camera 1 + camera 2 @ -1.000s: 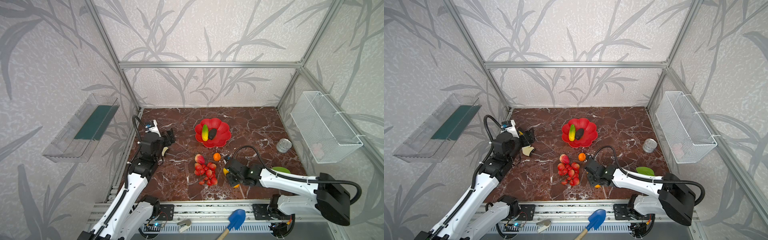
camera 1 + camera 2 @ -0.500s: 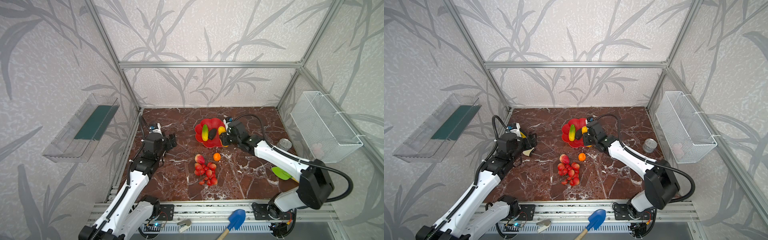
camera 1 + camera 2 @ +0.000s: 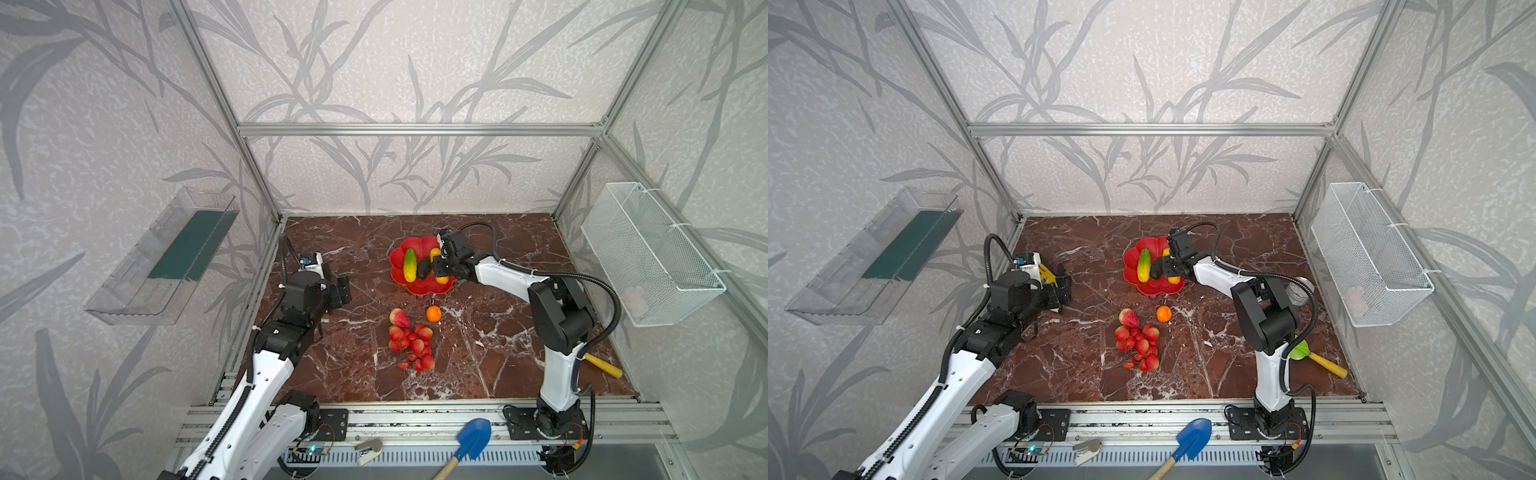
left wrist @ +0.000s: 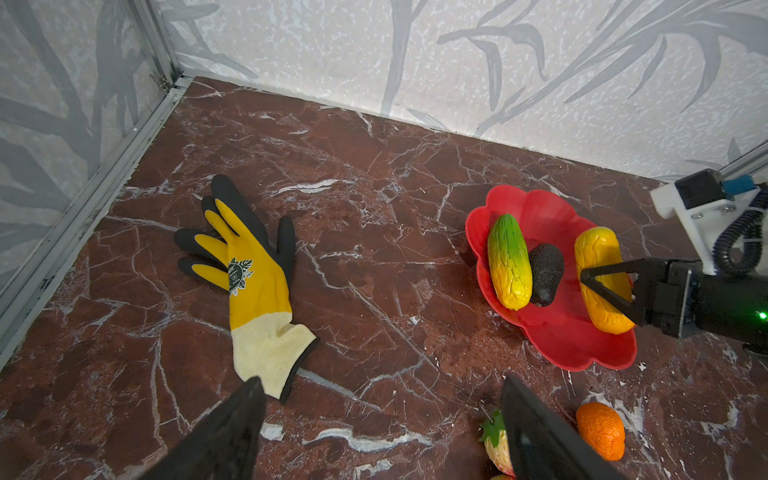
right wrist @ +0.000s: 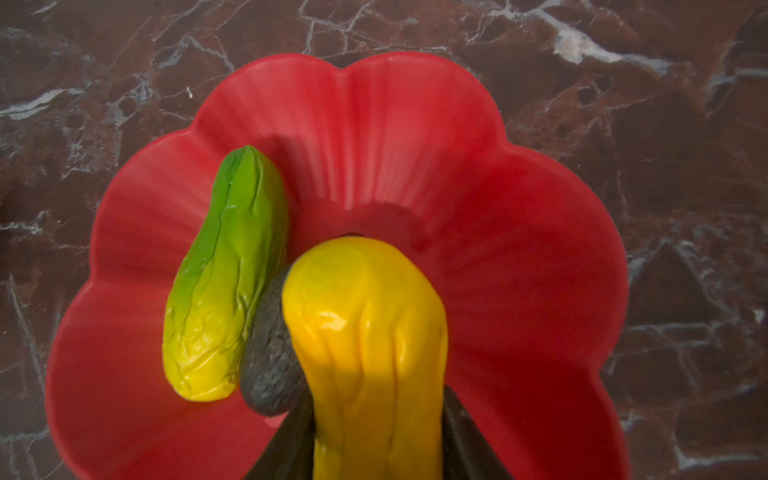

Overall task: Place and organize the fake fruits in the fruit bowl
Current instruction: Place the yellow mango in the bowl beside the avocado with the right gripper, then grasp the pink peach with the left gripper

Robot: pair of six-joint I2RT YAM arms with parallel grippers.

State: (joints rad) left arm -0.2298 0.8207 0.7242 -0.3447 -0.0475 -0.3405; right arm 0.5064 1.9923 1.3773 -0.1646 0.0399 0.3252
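Open marble table (image 3: pixel 478 353) surrounds the scalloped red bowl (image 3: pixel 422 287), where my right gripper (image 3: pixel 437 266) clamps the yellow fruit (image 5: pixel 365 332) beside the avocado (image 4: pixel 546 270) and green fruit (image 4: pixel 509 262); my left gripper (image 4: pixel 380 386) has its jaws wide apart, empty.

You've got three pieces in the fruit bowl (image 3: pixel 422 287): green-yellow oblong (image 3: pixel 409 264) at 9 o'clock, avocado (image 3: pixel 424 268) centre, yellow-orange oblong (image 3: pixel 435 252) at 3, with the right gripper (image 3: pixel 438 266) straddling it. On the table (image 3: pixel 478 332), from the bowl: small orange (image 3: pixel 433 313) at 6, peach (image 3: pixel 399 317) at 7, berry bunch (image 3: pixel 411 347) beyond both. Left gripper (image 3: pixel 341 292) sits at 9, well apart.
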